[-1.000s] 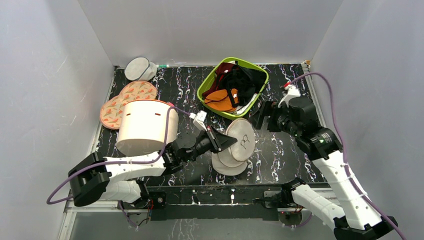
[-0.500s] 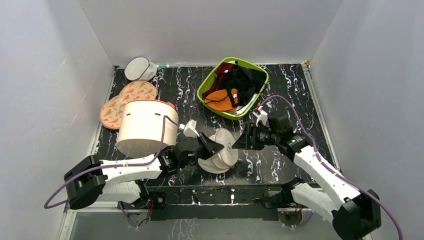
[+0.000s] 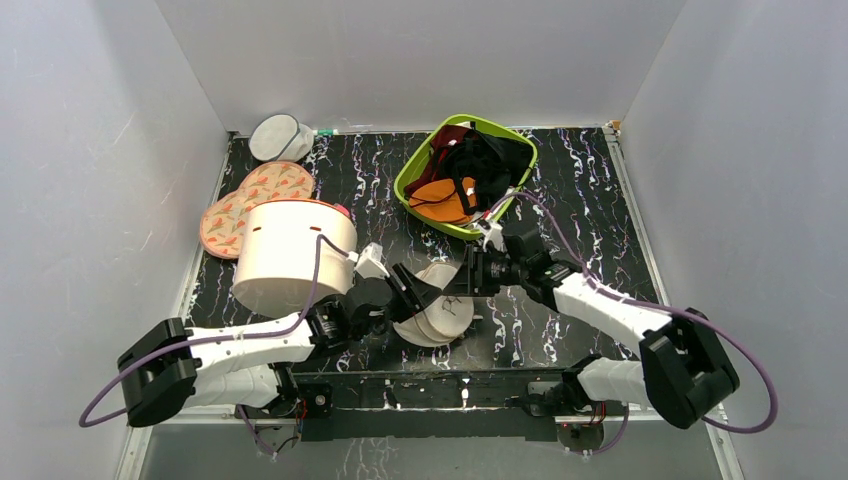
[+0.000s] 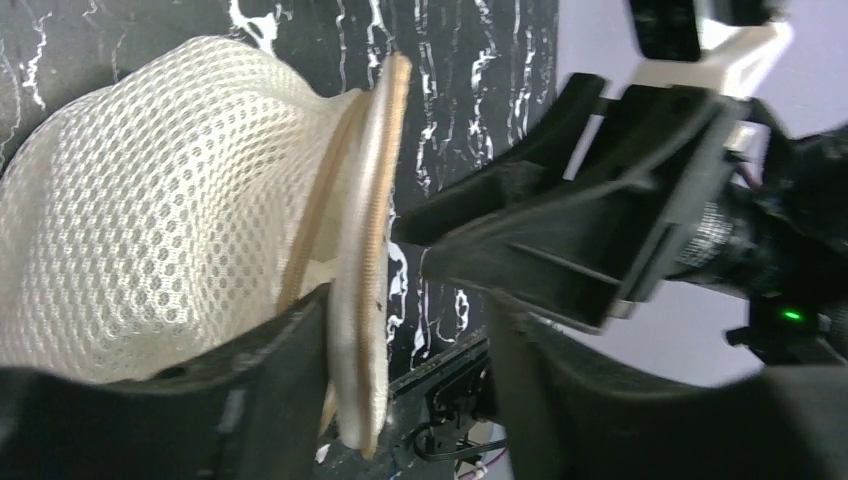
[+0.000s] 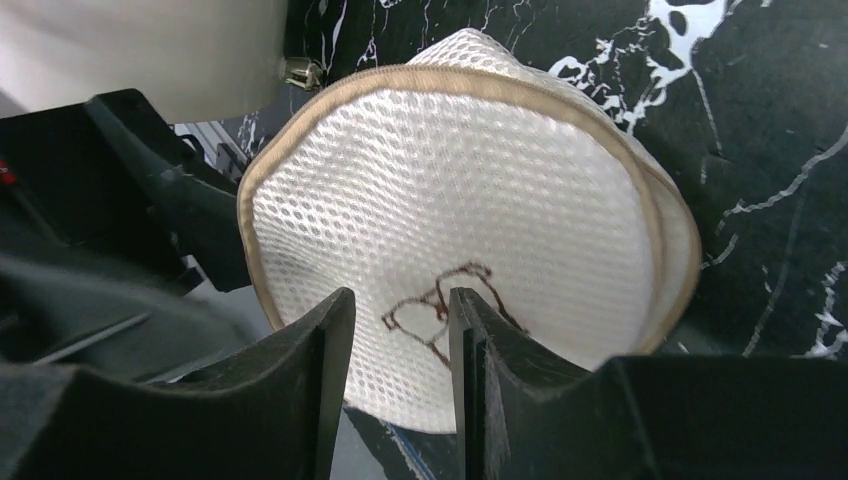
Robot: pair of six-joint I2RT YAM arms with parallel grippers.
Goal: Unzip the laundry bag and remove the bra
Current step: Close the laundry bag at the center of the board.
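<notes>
Laundry bag [image 3: 440,308] stood on edge by bench's near edge, middle. Rim straddled by left gripper [image 4: 410,320], clamp not discernible. Right gripper [image 5: 398,312] narrowly parted, empty. Mesh judged light, floppy; stiffer rim best pinched.

Your bench [image 3: 590,190], black with white marbling, carries: lime-green basket [image 3: 484,119], far middle; cream cylinder [image 3: 285,250] with red rim, left; two patterned round pads [image 3: 250,195] behind it; grey mesh pouch [image 3: 275,137], far-left corner; laundry bag [image 3: 440,312], near middle.
</notes>
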